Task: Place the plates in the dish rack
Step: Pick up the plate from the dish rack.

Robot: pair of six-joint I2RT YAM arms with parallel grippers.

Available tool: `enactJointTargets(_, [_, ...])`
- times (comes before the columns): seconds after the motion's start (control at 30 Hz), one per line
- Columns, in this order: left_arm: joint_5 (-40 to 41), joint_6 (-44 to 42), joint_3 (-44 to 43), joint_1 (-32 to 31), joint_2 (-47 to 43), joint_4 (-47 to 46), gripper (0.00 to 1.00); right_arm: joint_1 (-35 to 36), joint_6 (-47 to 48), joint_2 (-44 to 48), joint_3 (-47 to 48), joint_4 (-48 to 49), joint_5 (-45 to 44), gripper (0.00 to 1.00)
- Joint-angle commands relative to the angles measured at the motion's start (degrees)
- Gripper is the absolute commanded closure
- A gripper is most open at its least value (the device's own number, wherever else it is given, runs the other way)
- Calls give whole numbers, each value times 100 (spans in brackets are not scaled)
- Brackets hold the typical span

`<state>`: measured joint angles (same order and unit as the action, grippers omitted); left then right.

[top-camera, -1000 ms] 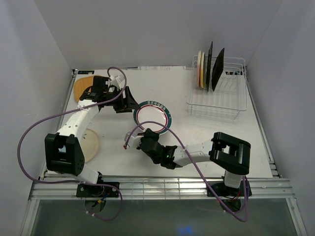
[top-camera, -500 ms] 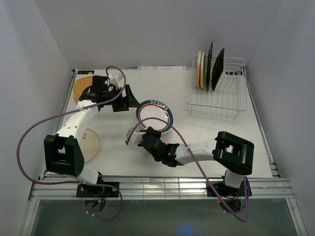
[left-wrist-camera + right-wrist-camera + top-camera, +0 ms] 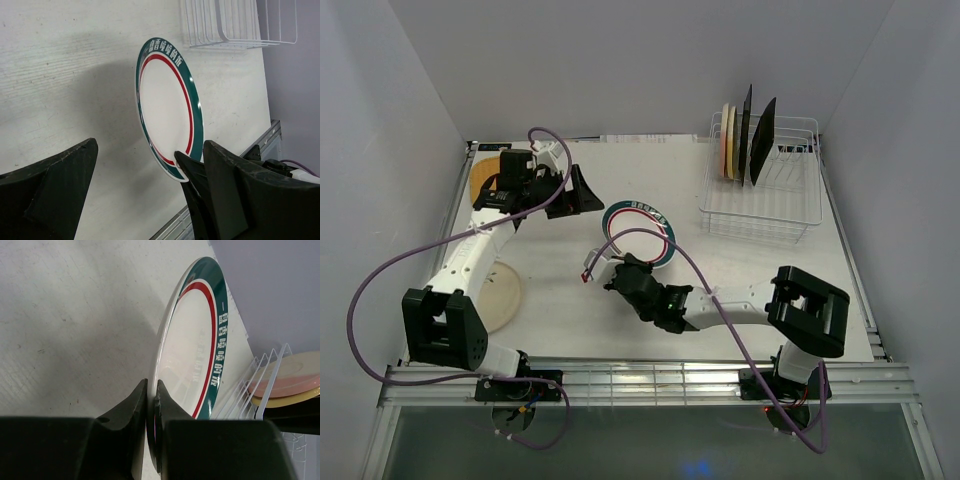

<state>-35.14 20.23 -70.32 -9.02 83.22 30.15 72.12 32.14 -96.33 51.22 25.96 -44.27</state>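
Round white plate with green rim and red ring (image 3: pixel 638 234) is held tilted in the air above mid-tabletop. Right gripper (image 3: pixel 150 390) has its fingers clamped shut on the plate's near-left rim, one above and one below. Left gripper (image 3: pixel 582 191) hovers just left of the plate, fingers spread wide, holding nothing.

Handling, my read:
- Glazed ceramic: rigid, fairly heavy, slick, chips on impact.
- A rim pinch is the only usable hold, and the plate hangs off one edge, so expect it to pivot or slip under fast moves.
- Seat the fingers deep on the rim and carry it edge-up.

White wire dish rack (image 3: pixel 770 207) is at the far right corner with plates already upright in its left slots, free tines to the right. Orange plate (image 3: pixel 483 180) in the far left corner and cream plate (image 3: pixel 504 297) near the left edge are not yet loaded.
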Motion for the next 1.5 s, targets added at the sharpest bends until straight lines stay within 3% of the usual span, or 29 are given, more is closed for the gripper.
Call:
enactJointTargets(0.0, [41,-10,27,49,-420,-325,4,-57,-146,378,186,217,-29,92])
enactJointTargets(0.37, [947,201,89,163,-588,-554,5,-259,-665,844,90,-11,392,92])
enactJointTargets(0.63, [1500,254,633,225,-711,-1476,6,-698,-1525,1591,37,-415,1358,92])
enactJointTargets(1.03, [1361,-203,1477,225,-1194,-2654,4,-1840,-2642,2514,423,-1092,2221,92])
enactJointTargets(1.47, [1079,-406,1618,225,-1291,-2743,4,-3177,-3336,3059,1091,-1461,2370,92])
